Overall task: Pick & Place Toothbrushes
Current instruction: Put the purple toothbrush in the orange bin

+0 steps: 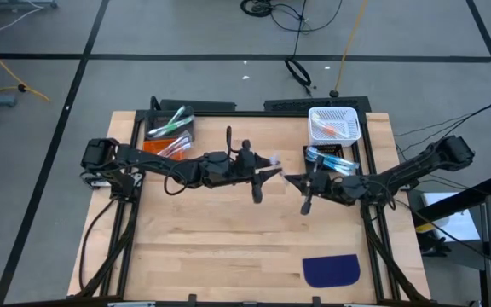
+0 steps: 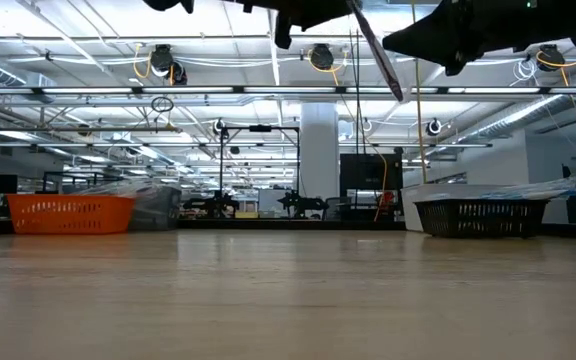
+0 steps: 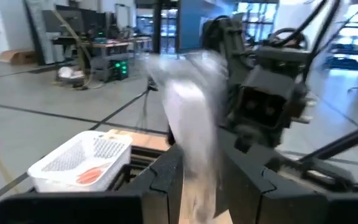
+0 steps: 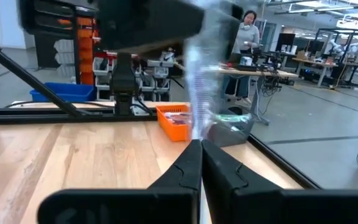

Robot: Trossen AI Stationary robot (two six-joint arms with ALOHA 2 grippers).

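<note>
One toothbrush in a pale, clear wrapper is up in the air over the table's middle, between my two grippers. It shows blurred in the left wrist view and in the right wrist view. My left gripper reaches in from the table's left and is part open around it. My right gripper reaches in from the right and is shut on it. More toothbrushes lie in the bins at the far edge. My left gripper has the wrapped toothbrush's lower part between its two part-open fingers. The toothbrush stands up past the fingers, lifted clear of the table. My right gripper pinches a thin end of the wrapper between its shut fingers. The rest rises beyond the fingertips toward the left gripper.
At the far left stand a dark bin with green toothbrushes and an orange bin. At the far right stand a white basket holding an orange toothbrush, and a bin of blue ones. A dark blue half-round mat lies near the near edge.
</note>
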